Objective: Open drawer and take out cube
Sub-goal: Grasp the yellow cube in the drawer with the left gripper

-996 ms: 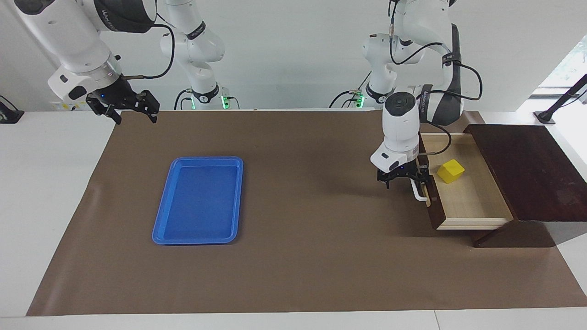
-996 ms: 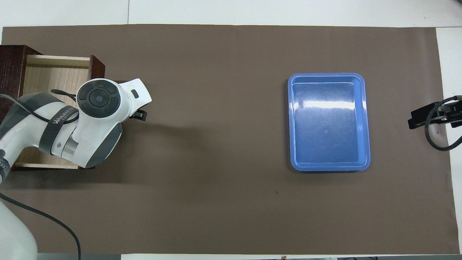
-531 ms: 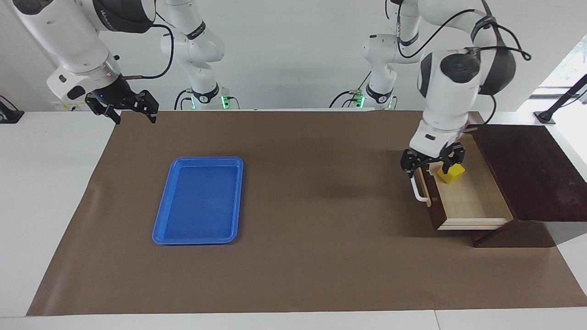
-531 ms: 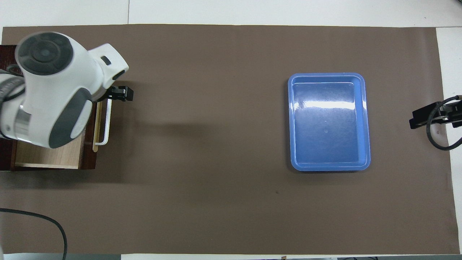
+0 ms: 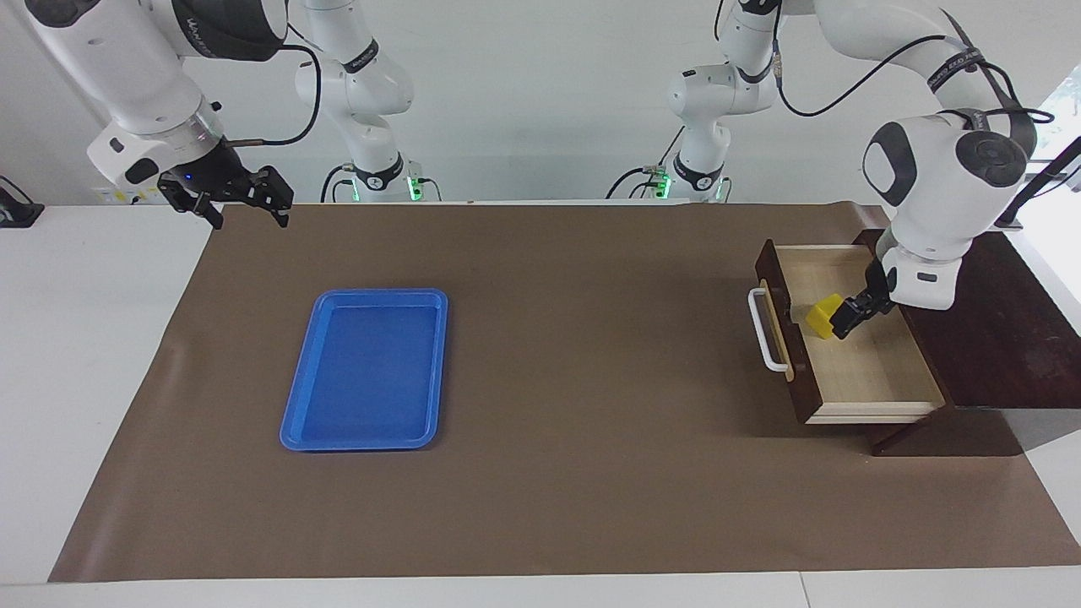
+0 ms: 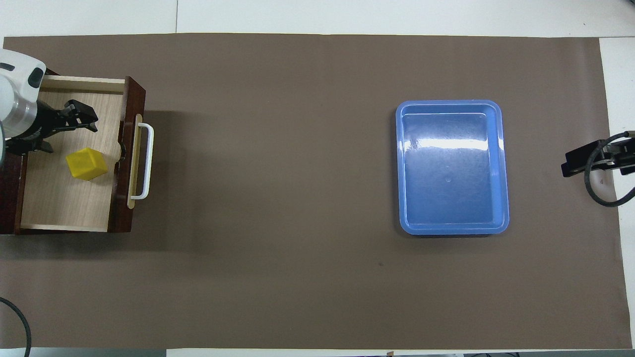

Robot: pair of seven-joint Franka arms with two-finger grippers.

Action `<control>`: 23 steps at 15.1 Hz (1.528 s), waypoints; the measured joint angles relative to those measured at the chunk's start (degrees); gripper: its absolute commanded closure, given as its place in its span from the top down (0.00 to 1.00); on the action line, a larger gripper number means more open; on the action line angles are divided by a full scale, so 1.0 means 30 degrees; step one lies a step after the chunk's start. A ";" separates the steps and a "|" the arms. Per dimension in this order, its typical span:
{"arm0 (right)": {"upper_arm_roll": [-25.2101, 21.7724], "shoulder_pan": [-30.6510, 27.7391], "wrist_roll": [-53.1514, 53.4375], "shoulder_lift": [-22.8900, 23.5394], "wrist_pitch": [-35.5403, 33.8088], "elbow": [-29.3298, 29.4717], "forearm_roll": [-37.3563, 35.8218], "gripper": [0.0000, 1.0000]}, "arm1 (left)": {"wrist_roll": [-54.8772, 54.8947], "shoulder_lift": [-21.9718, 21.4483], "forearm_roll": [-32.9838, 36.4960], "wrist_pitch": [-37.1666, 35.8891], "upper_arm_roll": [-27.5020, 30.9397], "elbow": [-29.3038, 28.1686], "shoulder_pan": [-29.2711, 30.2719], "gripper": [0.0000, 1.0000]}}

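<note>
The dark wooden drawer (image 5: 870,371) stands pulled out of its box (image 5: 988,321) at the left arm's end of the table, its white handle (image 5: 764,329) free. The yellow cube (image 5: 821,317) lies on the drawer's pale floor; it also shows in the overhead view (image 6: 87,164), inside the drawer (image 6: 64,198). My left gripper (image 5: 857,308) hangs open over the drawer's inside, tilted, its fingertips well above the level of the cube, on the box's side; it holds nothing. The overhead view shows it (image 6: 59,130) apart from the cube. My right gripper (image 5: 245,203) waits open over the table's edge at the right arm's end.
A blue plastic tray (image 5: 367,367) lies empty on the brown mat toward the right arm's end, also in the overhead view (image 6: 451,168). The dark box's top stands higher than the drawer. The right gripper's tip (image 6: 590,161) shows at the mat's edge.
My left gripper left the white handle, rose, and swung over the open drawer, still above the level of the cube. The drawer stays open. The cube and the right arm have not moved.
</note>
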 measured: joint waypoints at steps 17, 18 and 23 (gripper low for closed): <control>0.0214 0.2707 1.2746 0.0273 0.3275 -0.4073 0.5050 1.00 | -0.1348 -0.1225 0.0008 0.1626 0.0146 -0.2304 0.0198 1.00; 0.0219 0.3082 1.3792 0.0555 0.3737 -0.4143 0.5416 1.00 | -0.1347 -0.1225 0.0008 0.1625 0.0148 -0.2288 0.0201 1.00; 0.0250 0.4675 1.7887 0.2001 0.6001 -0.4276 0.6951 1.00 | -0.1333 -0.1227 0.0009 0.1608 0.0112 -0.2429 0.0203 1.00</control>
